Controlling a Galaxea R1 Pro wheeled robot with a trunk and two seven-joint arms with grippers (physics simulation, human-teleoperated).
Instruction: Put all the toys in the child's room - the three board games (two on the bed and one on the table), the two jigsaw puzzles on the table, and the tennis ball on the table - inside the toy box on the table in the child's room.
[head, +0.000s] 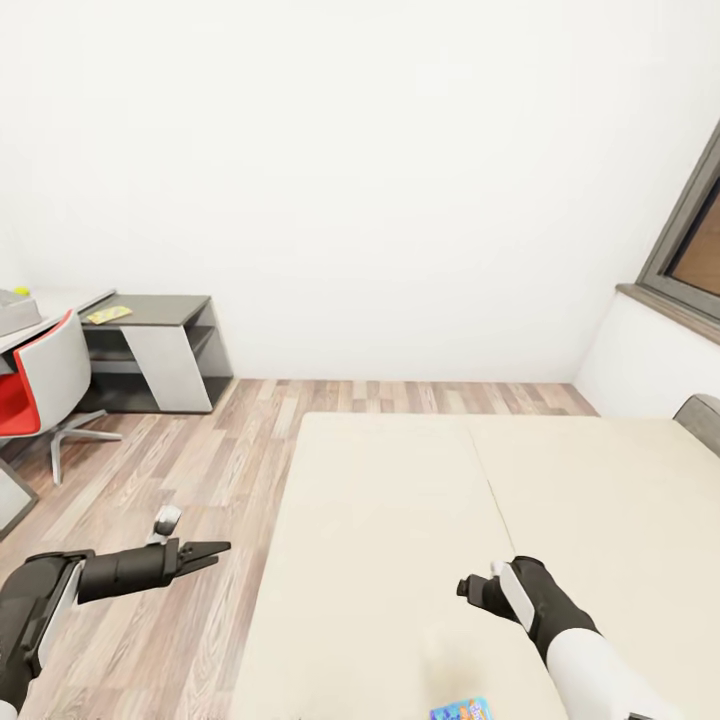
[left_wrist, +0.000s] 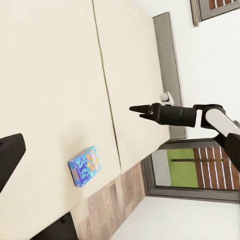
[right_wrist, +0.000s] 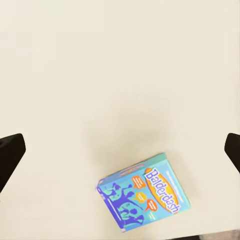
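Beige mattress everywhere, so the robot's parked at the bed (head: 400, 500) and looks to be on the first bed pickup. One light blue board game (right_wrist: 144, 198) lies flat on the mattress right at the bottom edge of the head view, near the bed's side edge and just below-left of the right arm. Right tool (head: 478, 583) hangs above the mattress, lower centre-right of the head view, with nothing in it; in its own wrist picture the two dark fingers sit far apart at the frame's side edges, so I'd call it wide open. Left tool (head: 210, 553) is out over the wood floor at lower left, empty too, and its tips are far apart, so I'd call it open as well. Next move, I reckon: shift the right tool over the box and lower it straight down to pinch across the narrow side, tricky since it's thin and flat. Count so far: one board game on the bed, one jigsaw puzzle (head: 109, 314) on the table (head: 160, 305) at mid-left, two mattress sections.
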